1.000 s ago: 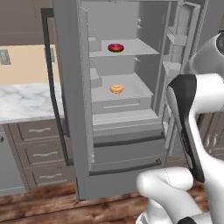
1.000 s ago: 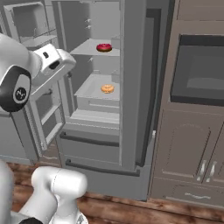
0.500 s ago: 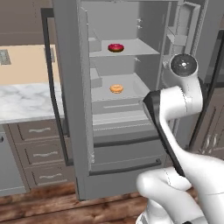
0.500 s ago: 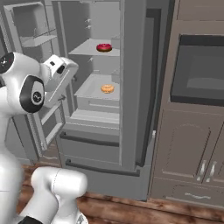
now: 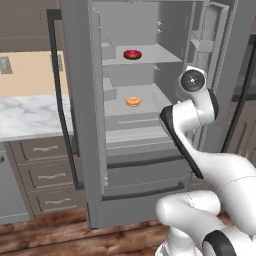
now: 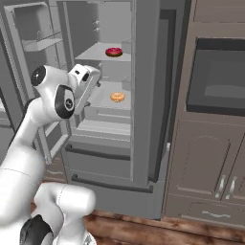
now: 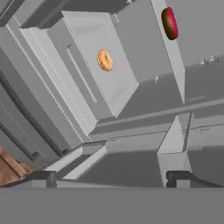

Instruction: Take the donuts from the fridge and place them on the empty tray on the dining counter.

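Hand view gives you the gripper [image 7: 111, 177] with its jaws spread wide and nothing between them, pointed into the open fridge [image 7: 131, 109]; the orange-tan donut [image 7: 105, 60] lies upper centre of the frame, the pink-iced donut [image 7: 169, 23] at the upper right. Right base view puts the pink one on the upper shelf, the orange one on the shelf below, with the gripper left of it and apart.
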{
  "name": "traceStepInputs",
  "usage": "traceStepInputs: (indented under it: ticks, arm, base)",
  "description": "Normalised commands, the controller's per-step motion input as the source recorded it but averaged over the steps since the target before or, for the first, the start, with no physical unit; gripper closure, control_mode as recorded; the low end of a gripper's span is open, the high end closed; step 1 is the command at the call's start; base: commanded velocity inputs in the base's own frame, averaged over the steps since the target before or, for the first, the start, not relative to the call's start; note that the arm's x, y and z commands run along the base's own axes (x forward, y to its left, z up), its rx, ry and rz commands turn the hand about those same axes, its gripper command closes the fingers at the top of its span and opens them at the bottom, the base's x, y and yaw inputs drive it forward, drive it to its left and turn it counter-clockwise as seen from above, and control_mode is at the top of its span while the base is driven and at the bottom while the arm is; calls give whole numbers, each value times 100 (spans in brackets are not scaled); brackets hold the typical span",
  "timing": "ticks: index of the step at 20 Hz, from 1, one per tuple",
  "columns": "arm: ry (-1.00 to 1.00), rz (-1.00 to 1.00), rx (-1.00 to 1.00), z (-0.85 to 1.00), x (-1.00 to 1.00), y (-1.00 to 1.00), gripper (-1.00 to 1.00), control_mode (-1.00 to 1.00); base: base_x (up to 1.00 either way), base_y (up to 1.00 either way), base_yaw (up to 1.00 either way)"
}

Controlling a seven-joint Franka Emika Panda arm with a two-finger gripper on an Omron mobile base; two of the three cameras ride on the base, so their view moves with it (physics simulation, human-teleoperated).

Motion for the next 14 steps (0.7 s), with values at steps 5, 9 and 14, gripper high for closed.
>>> traceStepInputs:
  ticks: [5, 9, 14]
  arm:
    - [2, 0, 0, -10, 98, -6, -100, -100]
    - [5, 0, 0, -15, 88, -27, -100, -100]
    - [2, -10, -4, -14, 36, -46, -100, -100]
  base:
    - [0, 0, 0]
    - [0, 0, 0]
    - [0, 0, 0]
